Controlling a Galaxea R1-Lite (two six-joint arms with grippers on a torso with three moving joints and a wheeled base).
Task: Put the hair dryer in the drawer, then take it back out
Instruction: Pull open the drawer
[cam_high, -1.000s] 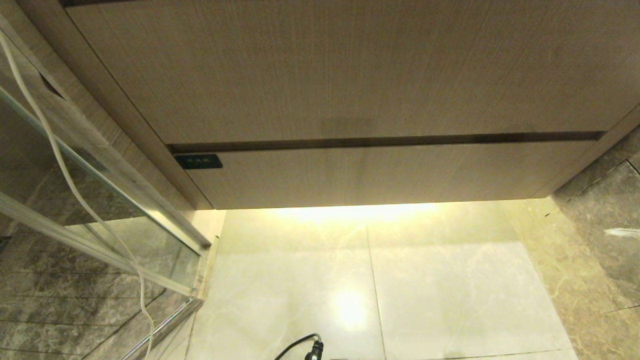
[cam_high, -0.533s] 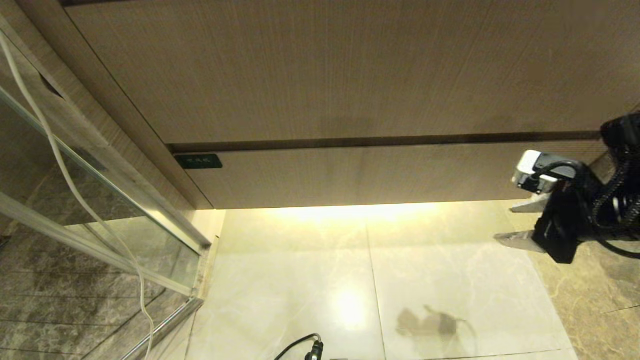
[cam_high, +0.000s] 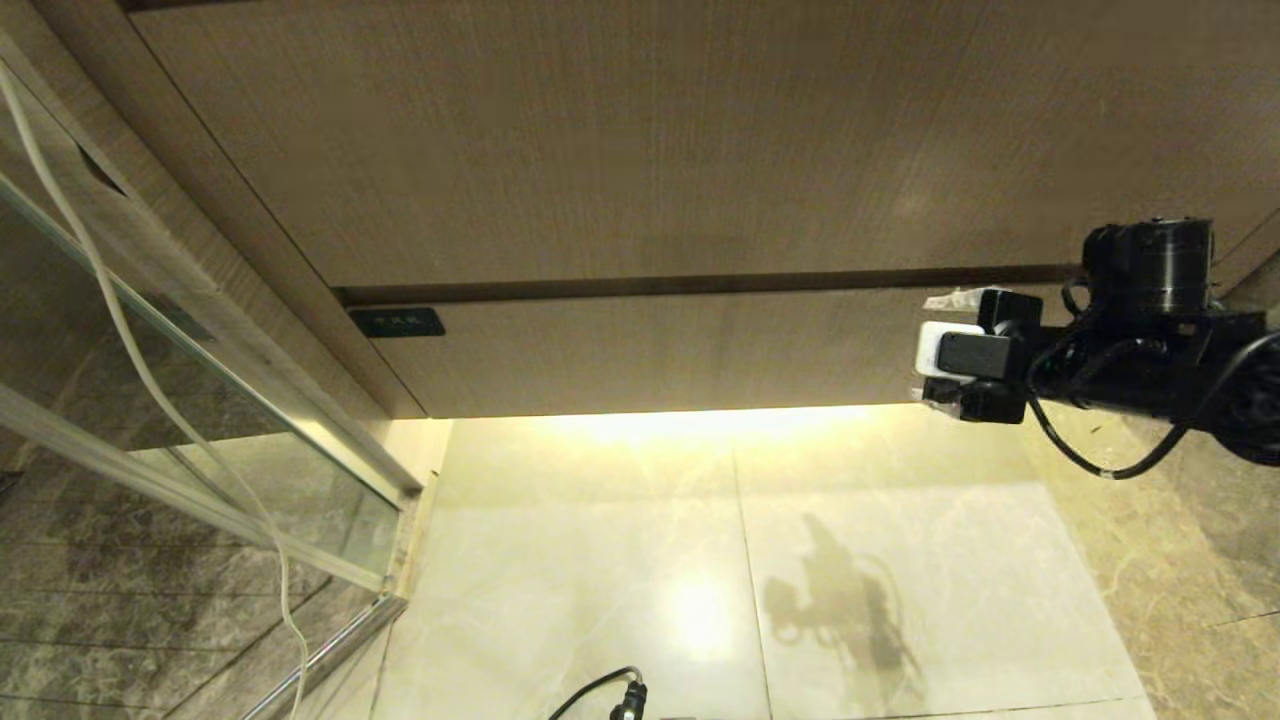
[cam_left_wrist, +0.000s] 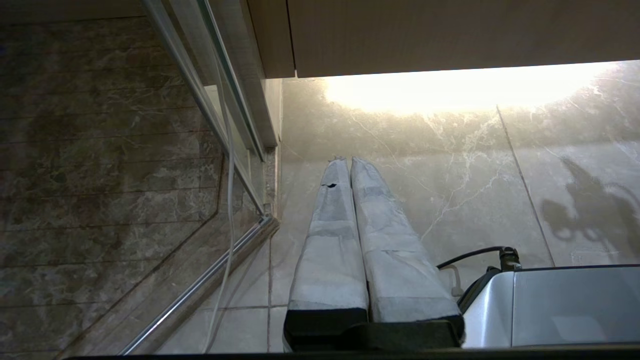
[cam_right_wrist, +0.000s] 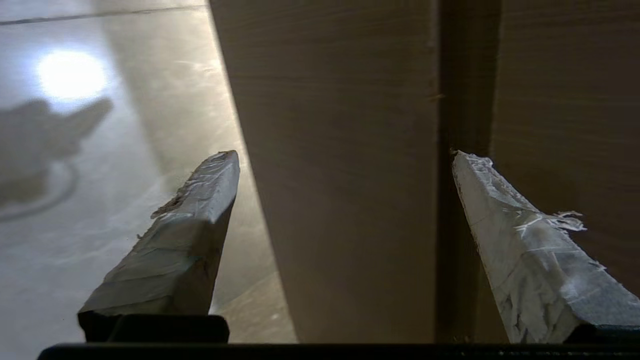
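The drawer (cam_high: 700, 345) is closed: a wide, low wood-grain front with a small dark label (cam_high: 397, 322) at its left end. My right gripper (cam_high: 935, 348) is at the drawer's right end, pointing at the front, and it is open. In the right wrist view the right gripper (cam_right_wrist: 344, 156) spans the drawer front (cam_right_wrist: 345, 200): one fingertip lies by the dark gap above it, the other past its lower edge over the floor. Nothing is held. My left gripper (cam_left_wrist: 348, 160) hangs shut and empty over the floor tiles. The hair dryer is out of view.
A taller wood-grain panel (cam_high: 650, 140) stands above the drawer. A glass partition (cam_high: 200, 440) with a metal frame and a thin white cable (cam_high: 120, 330) is on the left. A black cable plug (cam_high: 625, 695) lies near the bottom edge, over glossy marble floor.
My right arm has come into the head view from the right, turned its wrist and moved up to the drawer's right end. Its fingers have spread apart.
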